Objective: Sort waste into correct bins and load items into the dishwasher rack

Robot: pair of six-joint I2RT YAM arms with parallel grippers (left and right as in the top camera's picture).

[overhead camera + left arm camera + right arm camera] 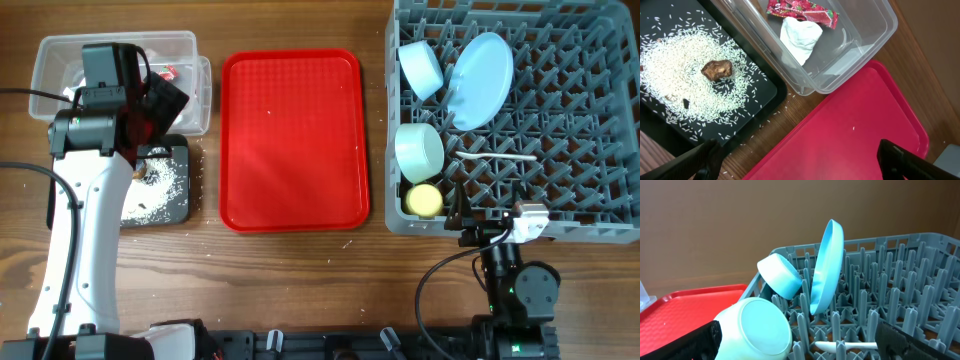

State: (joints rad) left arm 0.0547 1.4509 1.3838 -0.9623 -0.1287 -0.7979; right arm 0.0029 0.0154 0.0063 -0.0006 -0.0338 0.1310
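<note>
The red wrapper (pixel 802 11) and white tissue (pixel 800 37) lie in the clear tub (pixel 860 45). Rice grains (pixel 680 60) and a brown scrap (pixel 716 69) lie on the black tray (pixel 760 90). My left gripper (pixel 800 167) is open and empty above where the clear tub and black tray meet. In the dishwasher rack (pixel 600 228) stand the pale blue plate (pixel 480 80), light blue bowl (pixel 420 68), pale green bowl (pixel 418 150), yellow cup (pixel 424 200) and white spoon (pixel 495 158). My right gripper (pixel 800 347) is open at the rack's front edge, to the right of the green bowl (pixel 760 327).
The flat red serving tray (pixel 290 140) lies between the bins and the rack, with a few stray grains on it. Loose grains lie on the wood by the black tray (pixel 165 190). The left arm reaches over the clear tub (pixel 60 60).
</note>
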